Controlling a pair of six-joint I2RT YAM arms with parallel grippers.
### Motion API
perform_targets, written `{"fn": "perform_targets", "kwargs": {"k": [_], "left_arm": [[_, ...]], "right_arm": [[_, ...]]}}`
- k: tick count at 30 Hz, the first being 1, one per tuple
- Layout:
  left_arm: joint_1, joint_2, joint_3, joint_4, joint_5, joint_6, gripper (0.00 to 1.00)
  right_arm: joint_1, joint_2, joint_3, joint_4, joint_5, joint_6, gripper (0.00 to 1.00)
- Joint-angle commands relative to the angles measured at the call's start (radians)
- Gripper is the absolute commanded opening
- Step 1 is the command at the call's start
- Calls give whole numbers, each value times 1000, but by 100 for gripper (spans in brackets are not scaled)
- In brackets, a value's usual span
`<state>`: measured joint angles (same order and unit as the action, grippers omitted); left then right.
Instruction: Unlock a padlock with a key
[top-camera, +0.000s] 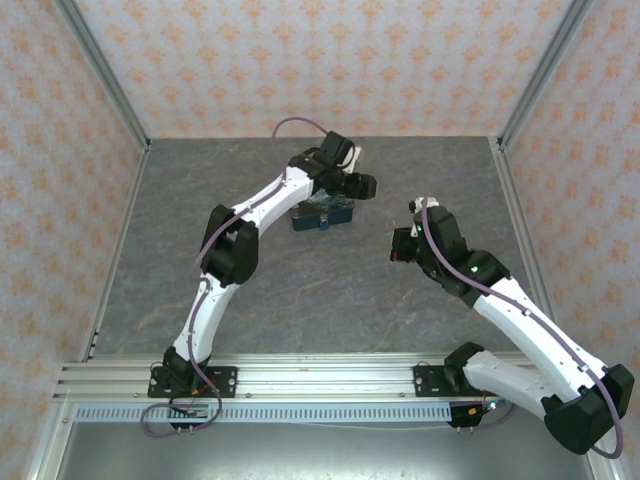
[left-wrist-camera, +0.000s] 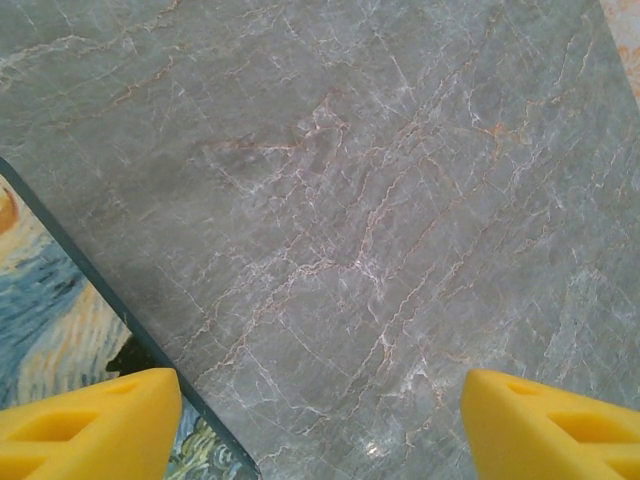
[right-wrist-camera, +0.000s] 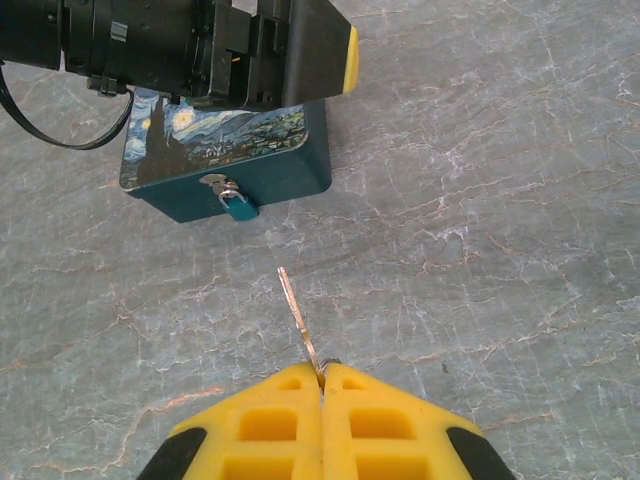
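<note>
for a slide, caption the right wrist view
Right hand pinches thin golden metal key, pointing toward small teal padlock on blue starry-night tin

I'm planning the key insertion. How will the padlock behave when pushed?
The padlock hangs from the hasp on the tin, so it will probably swing or twist aside. Tiny, so likely light. The left gripper stands open, so the tin may slide too.
</note>
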<state>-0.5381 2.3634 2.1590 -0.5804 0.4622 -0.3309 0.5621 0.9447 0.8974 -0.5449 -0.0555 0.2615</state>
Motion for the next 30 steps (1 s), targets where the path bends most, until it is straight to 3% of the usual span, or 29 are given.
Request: {"fn": "perform_targets", "kwargs": {"k": [1, 10, 23, 30], "left_arm": [[-10, -3, -14, -25, 8, 16, 73], [-24, -114, -255, 99, 4, -11, 71], [-119, -355, -663, 322, -41, -95, 71], [-165, -411, -763, 384, -52, -141, 71]], "right_arm": [[2, -15, -8, -31, 45, 10, 0], [-2, -15, 6, -58, 87, 10, 0], [-149, -11, -27, -48, -95, 15, 0], [-164, 15, -31, -43, -110, 14, 0]]}}
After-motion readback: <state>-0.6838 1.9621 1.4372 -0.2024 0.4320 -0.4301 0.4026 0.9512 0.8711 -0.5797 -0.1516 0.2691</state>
